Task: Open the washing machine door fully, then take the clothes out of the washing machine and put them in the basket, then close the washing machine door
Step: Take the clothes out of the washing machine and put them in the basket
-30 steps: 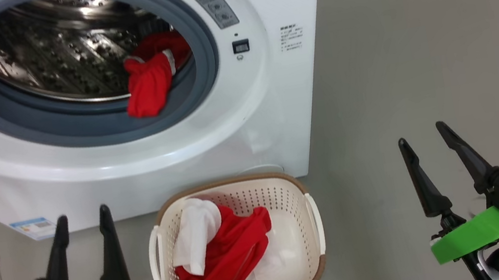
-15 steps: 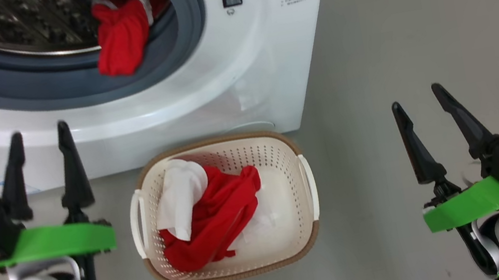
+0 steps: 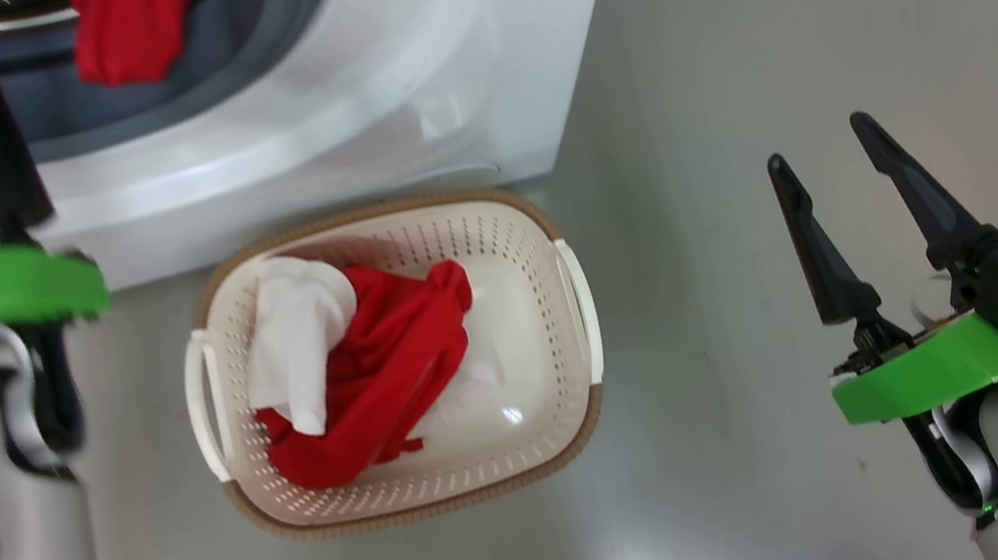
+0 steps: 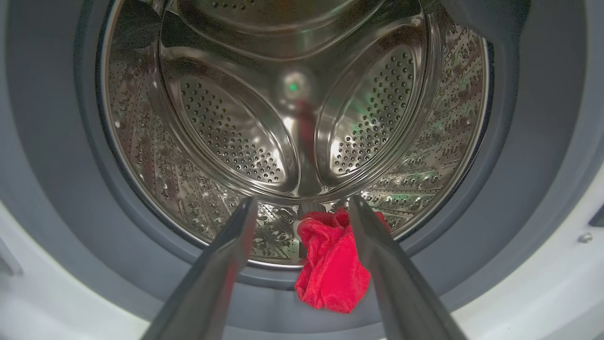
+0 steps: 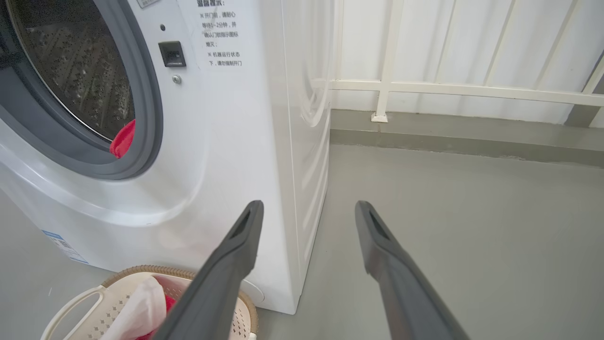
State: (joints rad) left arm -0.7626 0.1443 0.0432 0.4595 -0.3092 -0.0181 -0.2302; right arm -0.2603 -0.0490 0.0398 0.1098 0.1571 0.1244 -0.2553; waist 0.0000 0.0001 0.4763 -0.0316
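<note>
Left gripper [image 4: 302, 203] spread wide, empty, facing red garment [image 4: 332, 269] on drum's [image 4: 226, 132] lower rim, right gripper [image 3: 819, 143] spread, empty, near basket [image 3: 436, 506].

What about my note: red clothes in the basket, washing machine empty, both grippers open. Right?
Not quite. The washing machine is not empty: the left wrist view shows a red garment draped over its grey ring. The rest holds: red clothes lie in the basket, and the left gripper and right gripper are open.
</note>
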